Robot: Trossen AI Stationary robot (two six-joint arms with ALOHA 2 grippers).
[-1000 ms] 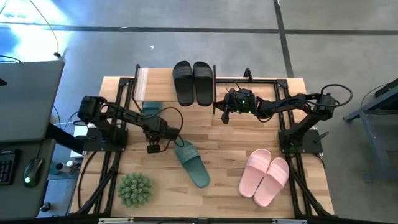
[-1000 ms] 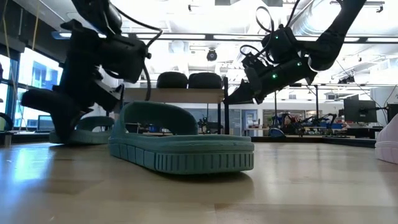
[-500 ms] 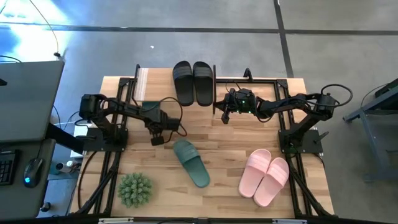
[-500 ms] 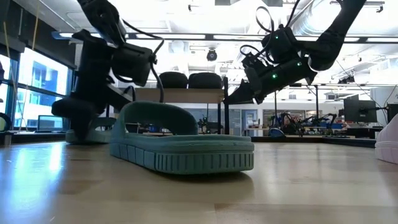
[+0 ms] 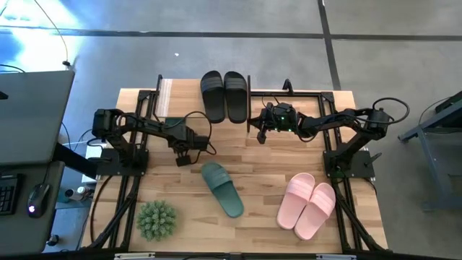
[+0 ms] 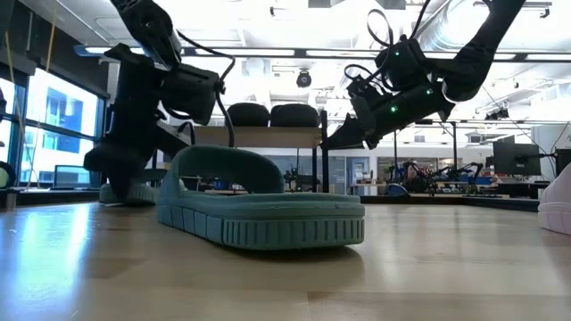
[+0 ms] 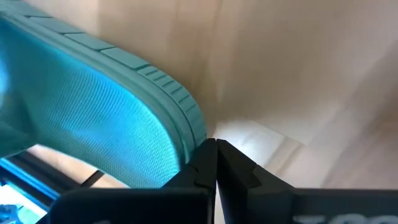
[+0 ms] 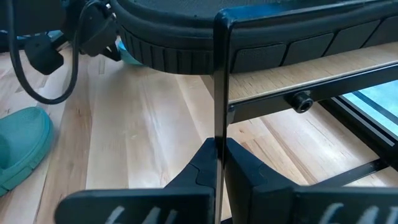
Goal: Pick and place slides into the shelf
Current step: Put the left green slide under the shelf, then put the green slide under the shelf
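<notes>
Green slides half shelved, both pincers closed, the left empty, the right gripping the shelf frame

One green slide (image 5: 222, 188) lies loose on the tabletop (image 5: 267, 170), just beyond the left pincer (image 5: 183, 160); its mate (image 5: 173, 124) sits behind that pincer under the shelf (image 5: 164, 97). The black pair (image 5: 223, 95) rests on the shelf beside the right pincer (image 5: 260, 135); the pink pair (image 5: 308, 204) is well apart. Rubber looks light and bendy, so the strap seems the best hold. Bare wood surrounds the loose slide; the shelf frame crowds the right pincer.

black slides (image 5: 223, 96): on shelf (image 5: 167, 98) top
green slide (image 5: 221, 188): mid worktop (image 5: 267, 173)
pink slides (image 5: 307, 204): right
plant ball (image 5: 157, 219): left front
</notes>
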